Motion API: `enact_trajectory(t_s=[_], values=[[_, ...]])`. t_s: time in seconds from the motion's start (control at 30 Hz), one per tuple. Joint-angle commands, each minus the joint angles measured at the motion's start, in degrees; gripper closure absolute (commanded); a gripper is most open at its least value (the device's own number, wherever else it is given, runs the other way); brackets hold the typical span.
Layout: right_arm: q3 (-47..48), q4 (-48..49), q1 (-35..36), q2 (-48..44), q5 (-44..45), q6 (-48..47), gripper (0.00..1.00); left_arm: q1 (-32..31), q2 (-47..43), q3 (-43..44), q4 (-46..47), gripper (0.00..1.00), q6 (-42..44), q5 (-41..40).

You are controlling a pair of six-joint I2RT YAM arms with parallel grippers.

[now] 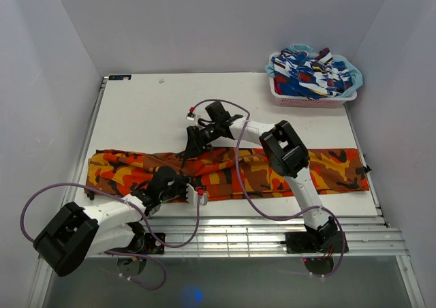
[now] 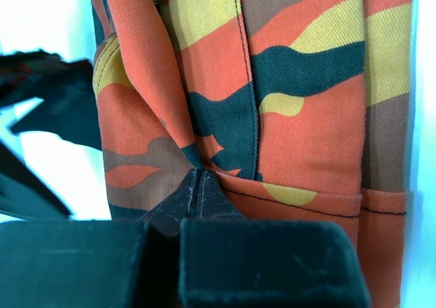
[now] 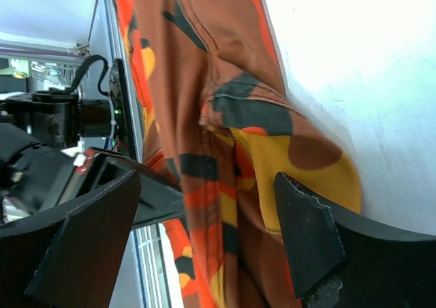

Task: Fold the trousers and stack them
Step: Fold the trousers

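The trousers (image 1: 334, 168), in orange, red and yellow camouflage with dark blotches, lie spread lengthwise across the near half of the white table (image 1: 150, 110). My left gripper (image 1: 185, 187) is at their near edge, left of centre. In the left wrist view its jaws (image 2: 197, 182) are shut on a pinch of the trousers (image 2: 306, 117) beside a stitched hem. My right gripper (image 1: 193, 146) is at the far edge, just above the left one. In the right wrist view it (image 3: 208, 192) is open, its fingers on either side of a raised ridge of the fabric (image 3: 225, 117).
A pink basket (image 1: 313, 101) of blue, white and red clothes (image 1: 306, 73) stands at the far right corner. Metal rails (image 1: 259, 229) run along the table's near edge by the arm bases. Grey walls close in the left, right and back.
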Motion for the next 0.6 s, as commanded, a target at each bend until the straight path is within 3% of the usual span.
enact_trajectory(t_s=[0.0,0.27,0.43,0.57], values=[[0.5,1.0,2.1,0.8,0.3,2.7,0.16,0.0,-0.3,-2.3,-5.8,1.0,-0.1,1.4],[-1.8,12.2,4.9,1.4,-4.0,12.5,0.19,0.0,-0.8,-2.9,-5.8,1.0,0.5,1.3],[-0.8,14.0,5.9,2.7,-4.0,14.2,0.18,0.0,-1.4,-3.3,-5.8,0.99,0.8,1.6],[-1.7,22.8,6.1,5.5,-5.6,22.0,0.19,0.0,-1.8,-2.9,-5.9,0.91,-0.2,1.1]])
